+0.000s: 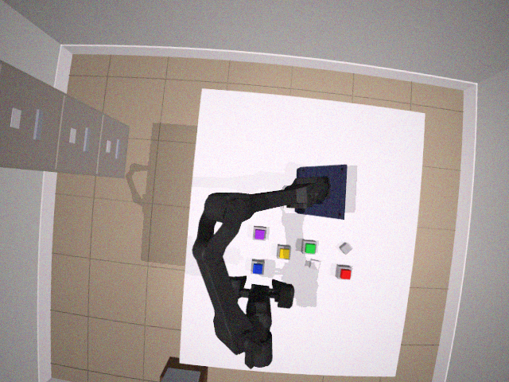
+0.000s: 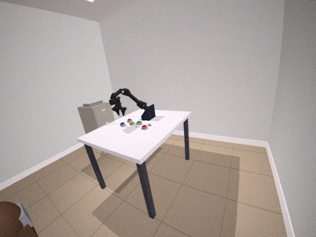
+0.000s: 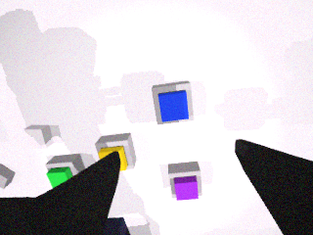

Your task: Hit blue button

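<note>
- The black parallel-jaw gripper (image 1: 267, 297) hangs above the white table top (image 1: 370, 321), its jaws spread wide with nothing between them.
- The blue square push-button in a grey housing (image 1: 258, 267) sits on the table at the left end of the button group; in the top view the gripper is near it, just below and to the right, not touching it.
- In the wrist view the blue button (image 3: 173, 105) lies ahead, between the two dark fingers and above them in the picture.
- The purple square button (image 1: 259, 233) sits above the blue one in the top view; the yellow square button (image 1: 284, 251) and green square button (image 1: 309, 247) lie to the right, and the red square button (image 1: 344, 273) is farthest right.
- Two small grey cubes rest among the buttons: one (image 1: 345, 247) above the red button, the other (image 1: 314, 263) below the green one.
- The arm rises from a dark blue square base plate (image 1: 339, 205).
</note>
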Controlling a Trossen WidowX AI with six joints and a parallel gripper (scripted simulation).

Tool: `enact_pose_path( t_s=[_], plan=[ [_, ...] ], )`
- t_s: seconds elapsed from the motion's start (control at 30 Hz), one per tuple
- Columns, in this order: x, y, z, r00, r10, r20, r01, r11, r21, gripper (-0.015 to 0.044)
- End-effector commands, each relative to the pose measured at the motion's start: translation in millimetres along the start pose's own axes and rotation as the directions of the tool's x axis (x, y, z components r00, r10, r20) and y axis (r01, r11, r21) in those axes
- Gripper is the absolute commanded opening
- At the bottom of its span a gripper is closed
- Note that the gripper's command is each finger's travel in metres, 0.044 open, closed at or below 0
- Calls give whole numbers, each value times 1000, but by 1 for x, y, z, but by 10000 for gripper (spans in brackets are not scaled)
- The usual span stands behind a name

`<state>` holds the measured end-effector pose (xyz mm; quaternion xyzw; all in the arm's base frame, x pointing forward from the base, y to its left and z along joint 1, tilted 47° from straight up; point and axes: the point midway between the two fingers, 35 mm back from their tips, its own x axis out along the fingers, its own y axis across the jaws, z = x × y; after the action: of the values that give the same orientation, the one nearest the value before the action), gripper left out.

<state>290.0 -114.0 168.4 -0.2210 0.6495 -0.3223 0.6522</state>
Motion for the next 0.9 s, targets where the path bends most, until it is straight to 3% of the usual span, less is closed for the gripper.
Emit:
enact_pose_path(
  t_s=[0.0, 0.07, 0.27, 0.53, 0.87],
  plan=[
    [-1, -2, 6, 1000, -28, 12, 28, 999, -30, 400],
    [-1, -2, 6, 1000, -28, 12, 28, 999, -30, 400],
    [58, -4, 7, 999, -30, 13, 30, 999, -29, 242],
    [60, -4, 6, 999, -30, 13, 31, 999, -29, 32],
    [60, -4, 6, 999, -30, 13, 31, 999, -29, 20]
  ],
)
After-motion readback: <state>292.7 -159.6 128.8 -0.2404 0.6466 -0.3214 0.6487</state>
